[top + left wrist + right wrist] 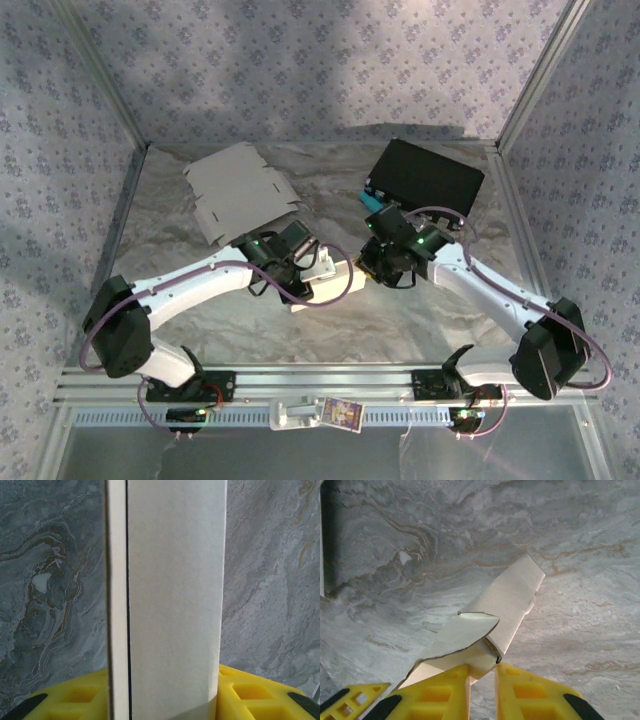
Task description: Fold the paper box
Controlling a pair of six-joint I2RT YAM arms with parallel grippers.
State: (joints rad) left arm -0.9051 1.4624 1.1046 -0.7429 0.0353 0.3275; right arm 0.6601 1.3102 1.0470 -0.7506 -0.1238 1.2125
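Note:
The paper box (326, 273), white and partly folded, is held just above the grey marbled table between the two arms. My left gripper (305, 268) grips its left end. In the left wrist view a tall white panel of the paper box (175, 580) stands between the yellow fingers (250, 692), touching both sides. My right gripper (372, 265) meets the box's right end. In the right wrist view the paper box (507, 597) runs away up and to the right, with a curved flap on top. Its near corner is at the narrow gap of the right gripper (482, 672).
A flat unfolded cardboard blank (240, 190) lies at the back left. A black box (425, 175) sits at the back right, just behind the right wrist. Patterned walls enclose the table on three sides. An aluminium rail (300, 380) runs along the near edge.

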